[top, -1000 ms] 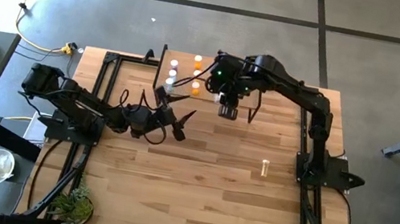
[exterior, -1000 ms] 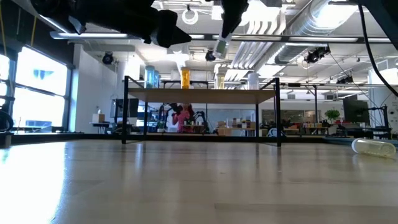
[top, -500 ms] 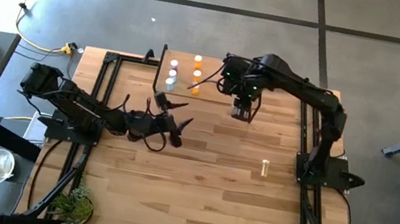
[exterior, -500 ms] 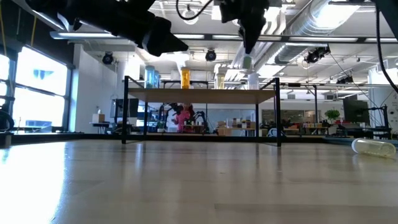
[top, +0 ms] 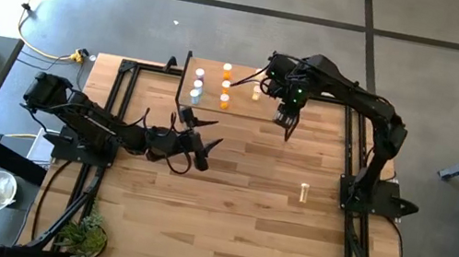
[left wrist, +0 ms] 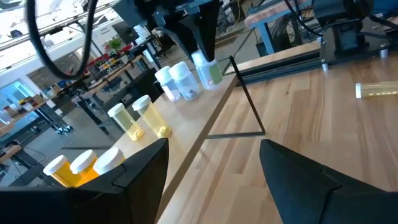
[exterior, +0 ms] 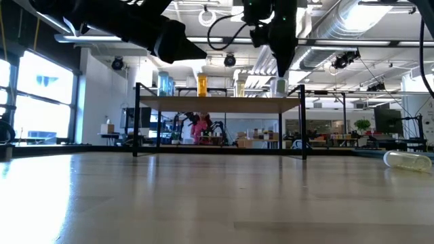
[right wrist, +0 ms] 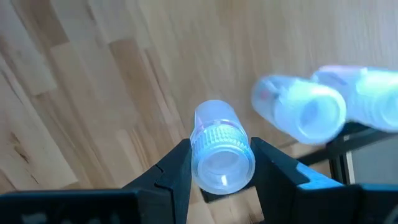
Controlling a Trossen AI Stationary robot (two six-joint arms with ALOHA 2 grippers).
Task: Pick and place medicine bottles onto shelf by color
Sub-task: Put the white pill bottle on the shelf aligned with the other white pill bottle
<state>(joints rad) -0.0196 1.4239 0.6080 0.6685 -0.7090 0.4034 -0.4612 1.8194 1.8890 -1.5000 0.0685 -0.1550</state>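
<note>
The shelf (top: 212, 68) stands at the table's far edge and also shows in the low view (exterior: 220, 104). Orange (left wrist: 62, 169), yellow (left wrist: 134, 118) and pale (left wrist: 177, 78) medicine bottles stand upright on it. My right gripper (top: 288, 131) is shut on a pale bottle with a white cap (right wrist: 222, 155). It holds it over the shelf's right end, beside the pale group (right wrist: 298, 112). My left gripper (top: 207, 139) hangs open and empty above the table, in front of the shelf. My right gripper pinches the pale bottle just below its white cap (right wrist: 222, 144), one finger on each side. The fingers (exterior: 280, 57) point down from above. The bottle (exterior: 280, 86) hangs upright at the level of the shelf top. Whether its base touches the shelf I cannot tell.
One pale bottle (top: 304, 192) lies on its side on the table's right half and shows in the low view (exterior: 407, 160). The black frame rails (top: 116, 110) run along the table's left and right sides. A potted plant (top: 85, 237) stands at the near left corner.
My right gripper has carried the pale bottle along the shelf toward the table's right edge and lowered it, from well above the shelf down to the level of the shelf top. The bottle has stayed upright in the hold.
</note>
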